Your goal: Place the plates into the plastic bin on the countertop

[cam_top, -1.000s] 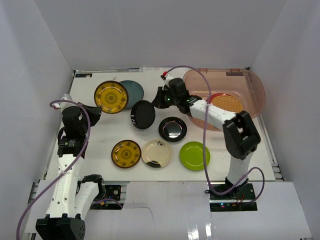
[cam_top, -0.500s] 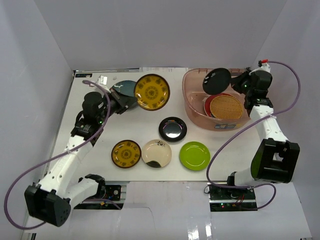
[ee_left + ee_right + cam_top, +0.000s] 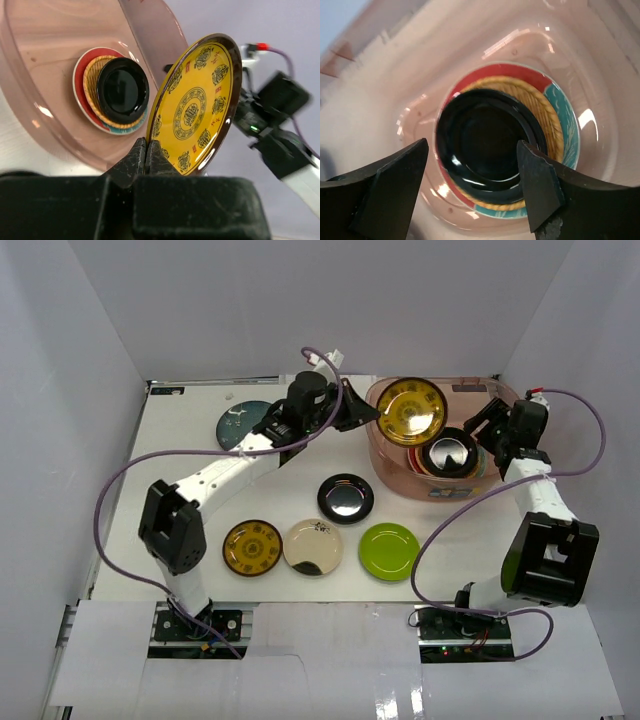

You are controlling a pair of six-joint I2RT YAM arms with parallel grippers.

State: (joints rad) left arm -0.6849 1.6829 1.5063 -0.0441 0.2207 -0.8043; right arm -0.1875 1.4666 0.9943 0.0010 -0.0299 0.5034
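Observation:
My left gripper [image 3: 372,417] [image 3: 146,150] is shut on the rim of a yellow patterned plate [image 3: 411,411] [image 3: 200,107], which is held face up above the plastic bin [image 3: 385,462] [image 3: 55,30] at the back right of the countertop [image 3: 200,505]. In the bin a glossy black plate [image 3: 449,453] [image 3: 487,140] lies on top of a woven tan plate [image 3: 547,115] and a red and teal plate [image 3: 485,75]. My right gripper [image 3: 480,430] [image 3: 472,150] hangs open just above that stack, holding nothing.
On the countertop lie a teal plate [image 3: 243,423] at the back, a black plate [image 3: 345,498] in the middle, and a front row of a yellow-brown plate [image 3: 252,546], a cream plate [image 3: 313,546] and a lime green plate [image 3: 389,551]. White walls enclose the table.
My right gripper opened and the black plate now lies on the stack in the bin. My left arm swung right, carrying the yellow plate over the bin.

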